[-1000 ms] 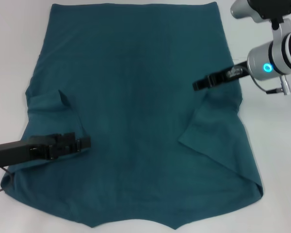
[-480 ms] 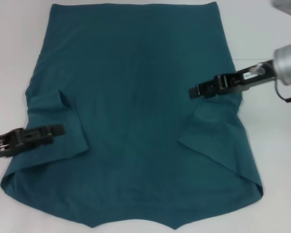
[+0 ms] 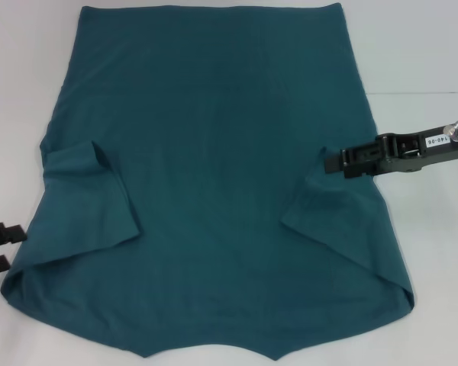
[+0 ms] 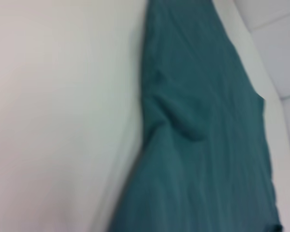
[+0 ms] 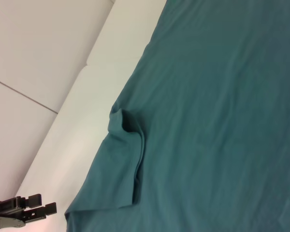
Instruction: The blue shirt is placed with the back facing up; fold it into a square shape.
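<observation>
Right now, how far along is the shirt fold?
Done: both sleeves of the blue shirt lie folded inward over the body. In hand: nothing; the left gripper sits open at the shirt's left edge, and the right gripper hovers above the right sleeve fold without holding cloth. Left: the body lies full length on the table, so the folds into a square remain.

Head view overhead; both wrist views low, oblique, sharing shirt (image 3: 214, 175).
</observation>
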`<state>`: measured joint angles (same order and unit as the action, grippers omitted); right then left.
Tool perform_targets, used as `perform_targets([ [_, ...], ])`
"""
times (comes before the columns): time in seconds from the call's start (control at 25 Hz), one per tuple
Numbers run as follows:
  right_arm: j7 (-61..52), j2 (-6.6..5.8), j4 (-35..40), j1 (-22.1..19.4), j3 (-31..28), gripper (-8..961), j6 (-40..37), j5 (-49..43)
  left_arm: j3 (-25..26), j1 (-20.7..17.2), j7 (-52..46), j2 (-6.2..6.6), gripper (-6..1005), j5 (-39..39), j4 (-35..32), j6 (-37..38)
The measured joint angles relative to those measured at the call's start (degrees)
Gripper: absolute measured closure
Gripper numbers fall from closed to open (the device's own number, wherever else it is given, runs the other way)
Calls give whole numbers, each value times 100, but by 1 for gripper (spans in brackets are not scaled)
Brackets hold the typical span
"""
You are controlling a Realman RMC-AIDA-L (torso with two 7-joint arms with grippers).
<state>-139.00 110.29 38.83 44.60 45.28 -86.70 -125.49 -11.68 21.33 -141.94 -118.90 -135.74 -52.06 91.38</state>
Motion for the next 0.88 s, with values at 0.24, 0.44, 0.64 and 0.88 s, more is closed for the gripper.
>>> perform_targets([
  [0.24, 147, 31, -5, -25, -2, 315, 19, -9, -28, -24, 364, -35, 268, -49, 89, -434],
  [0.44, 152, 31, -7, -33, -2, 315, 76, -13, -39, -55, 453, -37, 267, -85, 220, -710],
  [0.64, 154, 23, -7, -38, -2, 315, 105, -8, -21, -104, 486, -50, 268, -92, 249, -791],
  [0.88, 154, 19, -7, -40, -2, 316, 145, 6, -27, -137, 550, -65, 268, -93, 327, -823],
])
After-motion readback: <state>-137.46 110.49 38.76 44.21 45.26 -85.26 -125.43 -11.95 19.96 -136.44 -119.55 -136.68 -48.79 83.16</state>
